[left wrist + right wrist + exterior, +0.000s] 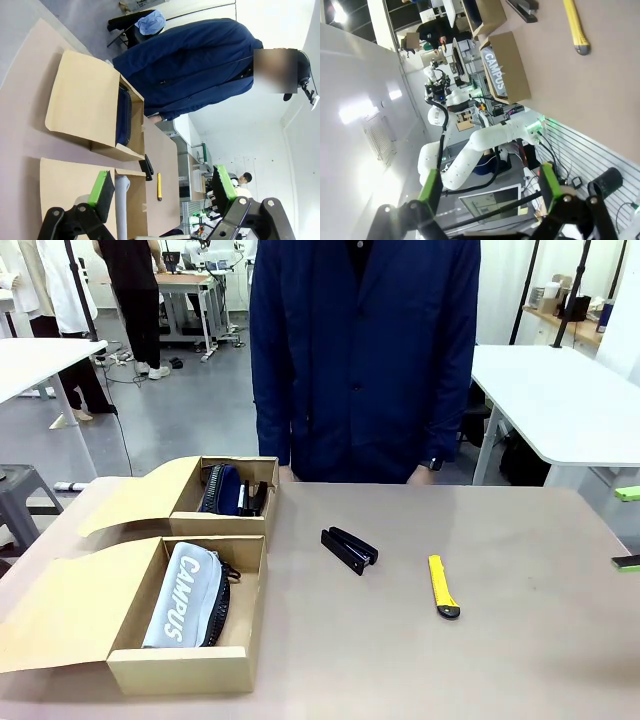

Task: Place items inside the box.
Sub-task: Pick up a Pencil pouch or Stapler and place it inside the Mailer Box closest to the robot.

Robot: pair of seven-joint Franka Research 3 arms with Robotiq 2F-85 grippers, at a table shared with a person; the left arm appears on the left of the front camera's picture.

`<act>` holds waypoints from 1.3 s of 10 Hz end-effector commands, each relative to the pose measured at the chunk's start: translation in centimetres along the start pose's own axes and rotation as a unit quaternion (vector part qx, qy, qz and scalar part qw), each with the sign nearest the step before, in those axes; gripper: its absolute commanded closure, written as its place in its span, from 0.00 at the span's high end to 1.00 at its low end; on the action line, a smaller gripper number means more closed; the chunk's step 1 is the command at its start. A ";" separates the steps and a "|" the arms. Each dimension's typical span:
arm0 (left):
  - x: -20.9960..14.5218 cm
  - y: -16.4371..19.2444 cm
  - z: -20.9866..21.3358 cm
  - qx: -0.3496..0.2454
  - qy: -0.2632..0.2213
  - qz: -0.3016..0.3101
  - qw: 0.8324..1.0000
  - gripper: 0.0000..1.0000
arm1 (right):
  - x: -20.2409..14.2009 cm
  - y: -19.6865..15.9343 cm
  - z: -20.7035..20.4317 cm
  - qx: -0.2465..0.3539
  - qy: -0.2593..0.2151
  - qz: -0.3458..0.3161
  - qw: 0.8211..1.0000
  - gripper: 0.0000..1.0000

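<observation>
— What do your fingers hold?
— Nothing. My left gripper [162,192] is wide open, with only air between the green pads, and my right gripper [489,187] is the same. I think they stand open to be ready for a pick.
— What is nearest to you?
— The near box [180,672], at my left on the table [420,670]. Its flap [60,605] is folded out to the left, so the top is free for reaching in. The CAMPUS pouch [185,595] lies inside, along the box, and fills most of it.
— What is not packed yet?
— Two things, loose on the table and well apart from both boxes. The knife [443,586] lies nearer, toward my right. The stapler [349,549] lies a little farther, between the knife and the boxes. Both lie flat with free space around them, which I judge good for a grip from above.
— Farther?
— The far box [222,523], just behind the near one, is also open to the left. The navy pouch [222,488] stands on its edge inside, I suppose to leave room. Beside it is a thin thing, maybe the marker [246,498]; I cannot tell surely.
— Behind that?
— A person [365,360] stands at the far edge and touches none of the items.
</observation>
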State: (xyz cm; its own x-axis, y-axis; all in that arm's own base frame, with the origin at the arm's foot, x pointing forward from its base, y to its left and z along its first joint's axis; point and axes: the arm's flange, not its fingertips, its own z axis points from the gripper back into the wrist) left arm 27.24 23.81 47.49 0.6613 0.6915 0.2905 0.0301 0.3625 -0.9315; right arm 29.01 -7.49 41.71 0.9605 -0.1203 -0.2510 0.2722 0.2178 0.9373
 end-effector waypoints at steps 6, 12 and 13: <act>-0.1 0.0 -0.1 -0.013 -0.007 -0.009 1.000 1.00 | 1.4 1.7 -2.2 -0.048 -0.011 -0.012 0.999 1.00; -0.1 0.0 -0.1 -0.013 -0.007 -0.009 1.000 1.00 | 6.6 12.8 -22.1 -0.457 -0.093 0.024 0.884 1.00; -0.1 0.0 -0.1 -0.013 -0.007 -0.009 1.000 1.00 | 4.5 12.0 -22.8 -0.328 -0.100 -0.001 0.939 1.00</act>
State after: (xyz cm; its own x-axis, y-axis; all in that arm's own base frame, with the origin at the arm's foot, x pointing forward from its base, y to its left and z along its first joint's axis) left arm 27.29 23.78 47.50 0.6623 0.6906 0.2907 0.0299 0.3633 -0.9312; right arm 38.78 19.47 46.35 0.9598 -0.2584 -0.1099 0.2798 0.8466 0.4528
